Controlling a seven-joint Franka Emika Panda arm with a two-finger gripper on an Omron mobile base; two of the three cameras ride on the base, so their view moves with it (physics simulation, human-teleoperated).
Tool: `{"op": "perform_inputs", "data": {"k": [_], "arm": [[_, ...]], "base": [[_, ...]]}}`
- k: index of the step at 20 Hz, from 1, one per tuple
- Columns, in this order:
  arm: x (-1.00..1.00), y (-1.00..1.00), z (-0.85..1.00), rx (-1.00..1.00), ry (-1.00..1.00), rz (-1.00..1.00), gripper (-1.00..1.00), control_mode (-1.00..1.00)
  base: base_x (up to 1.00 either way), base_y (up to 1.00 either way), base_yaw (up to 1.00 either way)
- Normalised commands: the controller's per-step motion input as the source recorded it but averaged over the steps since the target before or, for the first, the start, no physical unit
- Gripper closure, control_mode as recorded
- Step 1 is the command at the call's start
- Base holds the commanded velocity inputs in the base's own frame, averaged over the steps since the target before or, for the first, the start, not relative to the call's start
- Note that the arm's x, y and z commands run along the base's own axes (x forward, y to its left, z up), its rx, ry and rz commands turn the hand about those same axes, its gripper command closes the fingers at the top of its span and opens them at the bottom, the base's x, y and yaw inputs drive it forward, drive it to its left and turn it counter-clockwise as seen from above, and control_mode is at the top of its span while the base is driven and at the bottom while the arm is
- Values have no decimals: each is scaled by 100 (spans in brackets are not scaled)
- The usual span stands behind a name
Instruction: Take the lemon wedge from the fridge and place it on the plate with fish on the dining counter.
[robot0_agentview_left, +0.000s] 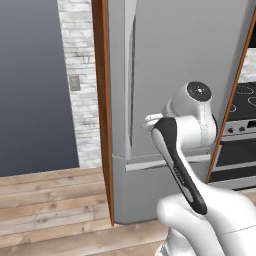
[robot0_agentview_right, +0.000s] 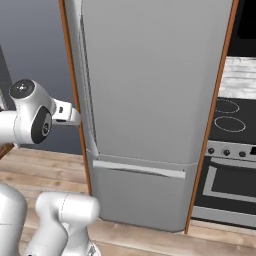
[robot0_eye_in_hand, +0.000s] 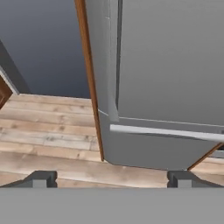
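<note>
The tall grey fridge (robot0_agentview_left: 170, 75) (robot0_agentview_right: 150, 75) (robot0_eye_in_hand: 166, 65) stands shut between brown wood panels. Its long vertical handle (robot0_agentview_left: 129, 75) (robot0_agentview_right: 86, 75) (robot0_eye_in_hand: 113, 57) runs down the left edge of the door. A horizontal drawer handle (robot0_eye_in_hand: 166, 132) crosses below it. My gripper (robot0_eye_in_hand: 111, 179) is open and empty, a short way in front of the fridge's lower left corner, with its fingertips (robot0_eye_in_hand: 41, 178) far apart. The lemon wedge is hidden behind the shut door. The plate, the fish and the dining counter are out of view.
A steel oven with a black cooktop (robot0_agentview_left: 240, 130) (robot0_agentview_right: 230, 150) stands right of the fridge. To the left are a white brick wall strip (robot0_agentview_left: 80, 75) and a dark grey wall (robot0_agentview_left: 30, 80). Wooden floor (robot0_eye_in_hand: 48, 131) spreads in front.
</note>
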Motion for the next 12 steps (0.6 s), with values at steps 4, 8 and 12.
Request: {"op": "perform_inputs", "data": {"k": [4,8,12], "arm": [[0,0,0,0,0,0,-100,100],[0,0,3,0,-5,0,-100,-100],[37,4,8,0,-12,0,-100,-100]], "base": [[-29,0,0],[0,0,0],[0,0,0]]}}
